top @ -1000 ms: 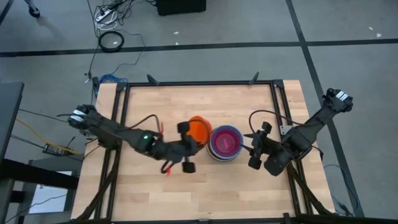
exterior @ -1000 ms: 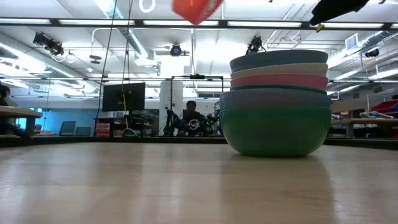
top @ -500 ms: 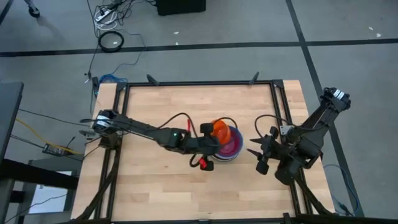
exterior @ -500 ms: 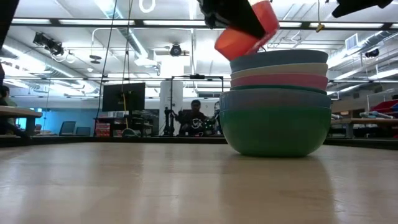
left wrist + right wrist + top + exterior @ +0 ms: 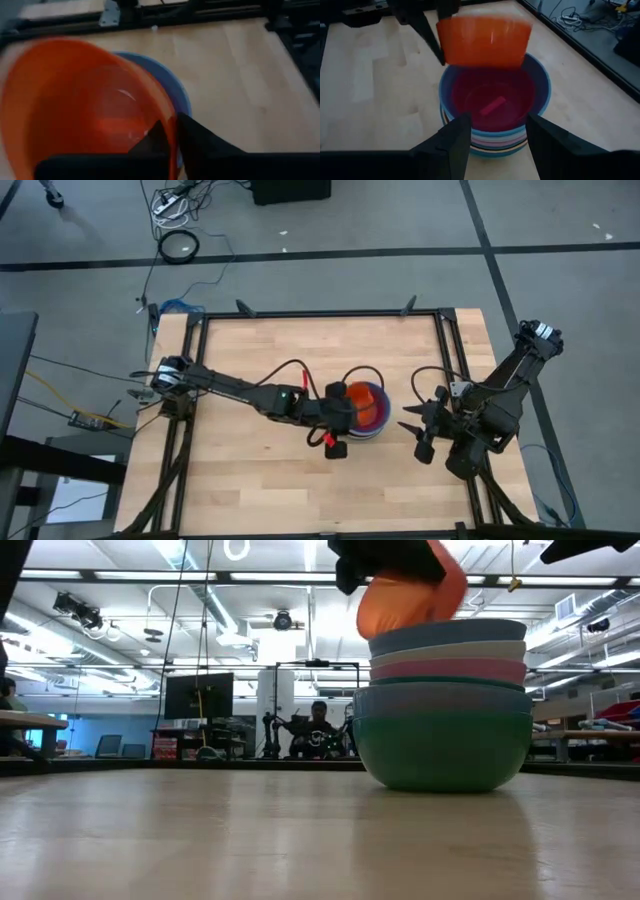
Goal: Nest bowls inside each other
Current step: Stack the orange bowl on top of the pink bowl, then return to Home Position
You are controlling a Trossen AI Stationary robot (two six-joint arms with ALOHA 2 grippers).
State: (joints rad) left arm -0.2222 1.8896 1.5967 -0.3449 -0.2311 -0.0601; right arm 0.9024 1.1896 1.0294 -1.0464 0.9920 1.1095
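Note:
A stack of nested bowls (image 5: 377,393) (image 5: 445,710) (image 5: 495,107) stands right of the table's middle, teal at the bottom and a light blue rim on top, with a magenta bowl innermost. An orange bowl (image 5: 358,402) (image 5: 410,600) (image 5: 485,42) hangs tilted just over the stack's left part. My left gripper (image 5: 338,408) (image 5: 172,129), reaching in from the left, is shut on it. My right gripper (image 5: 414,427) (image 5: 497,125) stands open to the right of the stack, pointing at it, with nothing between its fingers. My left gripper pinches the orange bowl's rim (image 5: 169,120), one finger inside the bowl and one outside. The fingers come from the table's left, slanting down. The bowl is tilted and off the table, low over the top bowl; whether it touches the stack I cannot tell.
A black metal frame (image 5: 320,314) runs around the wooden table. Bare wood (image 5: 250,480) lies on the near and left sides of the stack. The low view shows a room with a person (image 5: 320,725) far behind the table.
My left gripper has carried the orange bowl toward the table's right edge and down, from left of the stack to just above it, and the bowl has tipped. My right gripper has drawn back a little toward the right edge.

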